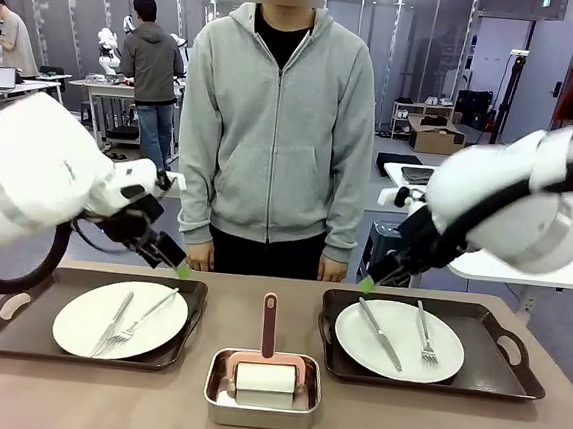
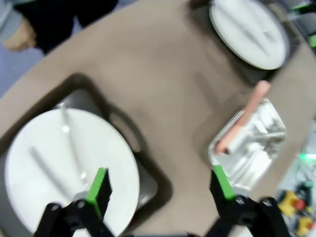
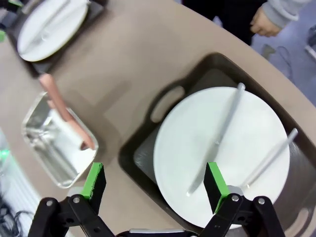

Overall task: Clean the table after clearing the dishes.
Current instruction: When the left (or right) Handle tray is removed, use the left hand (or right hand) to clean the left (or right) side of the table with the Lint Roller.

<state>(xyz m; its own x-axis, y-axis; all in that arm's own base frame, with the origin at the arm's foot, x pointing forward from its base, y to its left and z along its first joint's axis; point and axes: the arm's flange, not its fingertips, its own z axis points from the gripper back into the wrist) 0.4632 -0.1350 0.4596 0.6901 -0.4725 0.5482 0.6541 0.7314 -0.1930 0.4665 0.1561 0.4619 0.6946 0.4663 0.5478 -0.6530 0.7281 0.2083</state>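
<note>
**Two hands wide above a bench (image 1: 100,399) laid with dishes**

Both hands hover with fingers spread wide, holding nothing. The left hand (image 1: 180,266) (image 2: 160,183) hangs above the far right corner of the left tray (image 1: 194,307), near the left plate (image 1: 81,322), where a knife (image 1: 113,325) and fork (image 1: 145,318) lie. The right hand (image 1: 368,282) (image 3: 154,180) hangs above the far left corner of the right tray (image 1: 496,343); the right plate (image 1: 402,330) bears another knife and fork. Between the trays, a steel pan (image 1: 220,404) holds a pink-handled roller (image 1: 265,378). A person (image 1: 274,123) stands at the far side.

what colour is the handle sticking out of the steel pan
Salmon pink; the handle shows best in the front view.
</note>
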